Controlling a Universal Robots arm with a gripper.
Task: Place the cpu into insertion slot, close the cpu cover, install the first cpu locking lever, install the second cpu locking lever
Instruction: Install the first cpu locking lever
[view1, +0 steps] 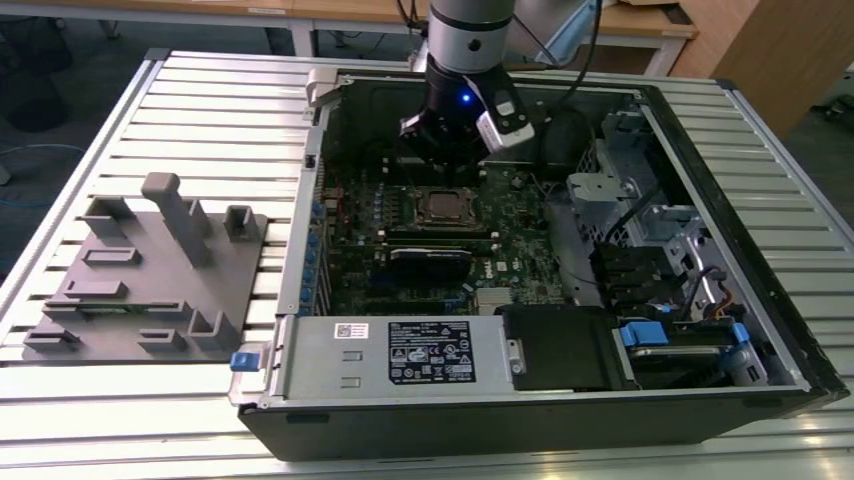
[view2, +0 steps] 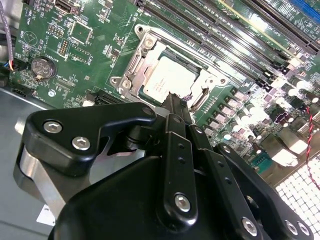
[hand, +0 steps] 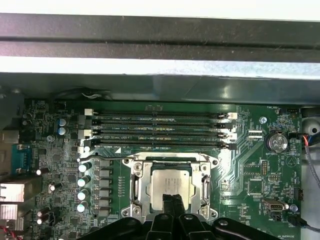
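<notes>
The cpu (hand: 170, 186) is pictured seated in the slot (hand: 170, 165), framed by the lowered cover (hand: 135, 182). The tool (hand: 173, 198), tips pressed together and empty, is poised just beside the cpu's edge.

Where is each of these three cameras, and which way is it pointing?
Exterior view: off the arm, high outside the open case, looking down into it; the arm reaches in.
First wrist view: on the arm, looking past the shut fingers at the motherboard, toward a case wall.
Second wrist view: on the arm, looking along the black finger linkage at the same board.
Shared: both wrist views show the cpu on the board just beyond the fingertips.
</notes>
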